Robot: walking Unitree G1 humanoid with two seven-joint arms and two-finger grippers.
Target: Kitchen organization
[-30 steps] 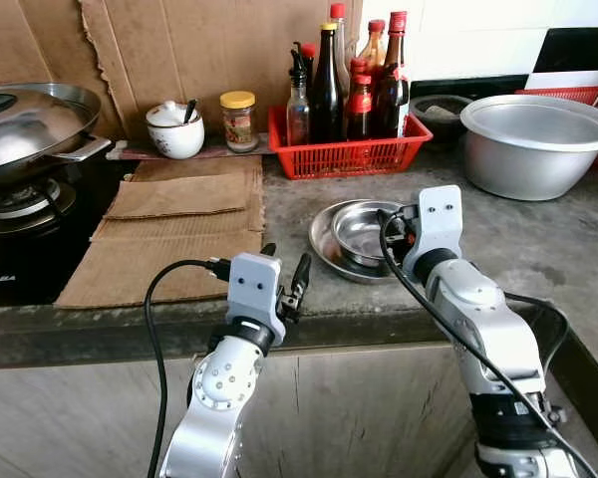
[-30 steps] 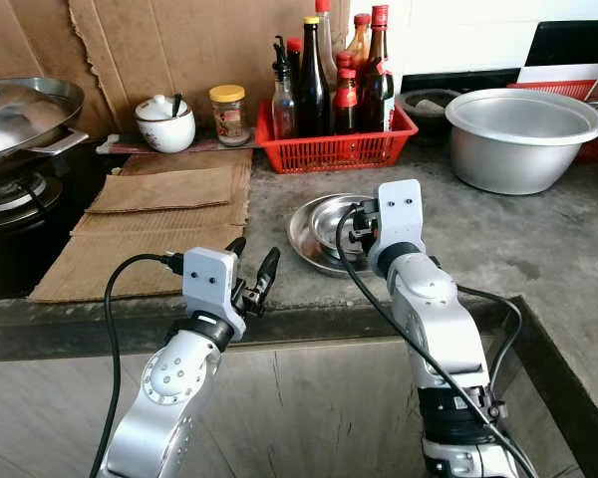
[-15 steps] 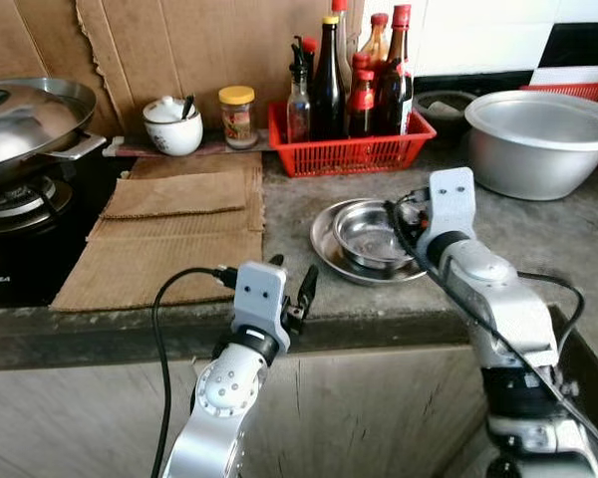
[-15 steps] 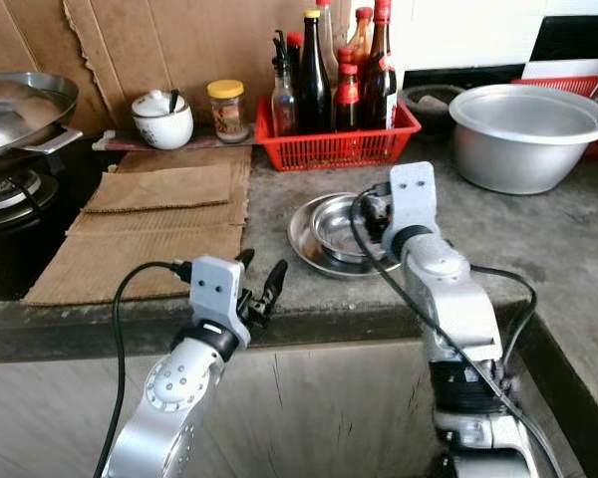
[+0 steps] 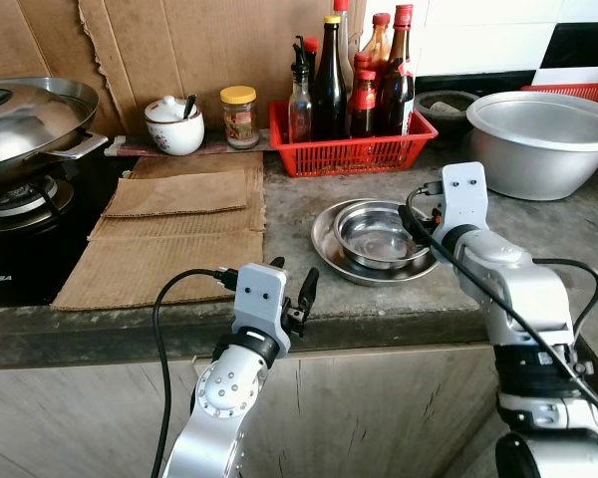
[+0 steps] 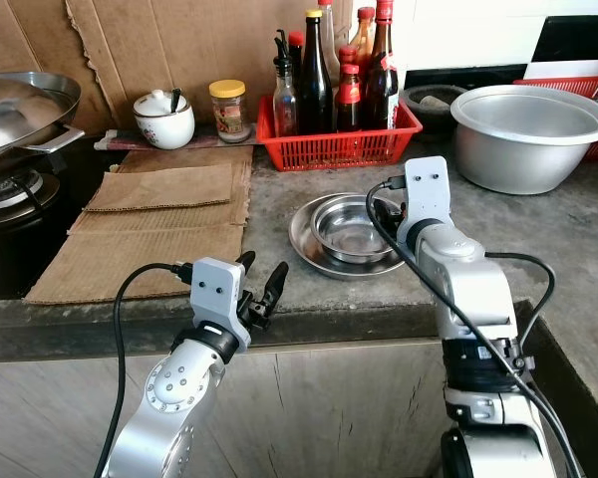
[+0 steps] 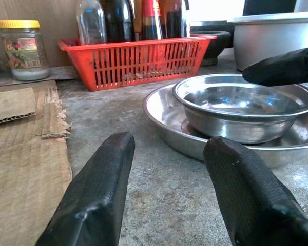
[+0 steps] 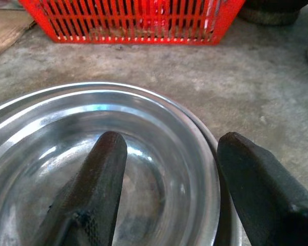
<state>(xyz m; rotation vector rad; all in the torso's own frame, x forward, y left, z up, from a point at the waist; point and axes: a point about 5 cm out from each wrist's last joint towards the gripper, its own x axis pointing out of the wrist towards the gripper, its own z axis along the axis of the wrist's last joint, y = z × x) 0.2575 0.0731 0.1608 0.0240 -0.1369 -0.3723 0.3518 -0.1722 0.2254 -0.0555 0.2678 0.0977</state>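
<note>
Steel bowl (image 5: 382, 232) sits nested in a wider steel plate (image 5: 329, 244) on the grey worktop (image 5: 289, 214), just in front of the red basket (image 5: 351, 151) of bottles (image 5: 326, 85).

Right end effector (image 8: 167, 179) at the bowl's rim on the side nearer the big pot (image 5: 543, 139): fingers spread wide, one finger (image 8: 100, 174) inside the bowl, the other (image 8: 256, 184) outside the rim, straddling it. Whether either finger touches the metal cannot be told. Nothing gripped.

Left end effector (image 5: 289, 289) low at the worktop's front edge, near the plate, pointing toward the bowl. Fingers (image 7: 100, 189) moderately apart, empty.

Beside the plate, away from the pot: flattened cardboard (image 5: 164, 234) laid on the worktop. Beyond the cardboard, a wok (image 5: 25, 115) on a gas stove (image 5: 20, 214).

Next to the basket, along the back wall: yellow-lidded jar (image 5: 238, 118), then a white sugar pot (image 5: 174, 125) with a spoon. More cardboard stands against the wall behind them.

Dark stone mortar (image 5: 448, 103) between basket and pot.
</note>
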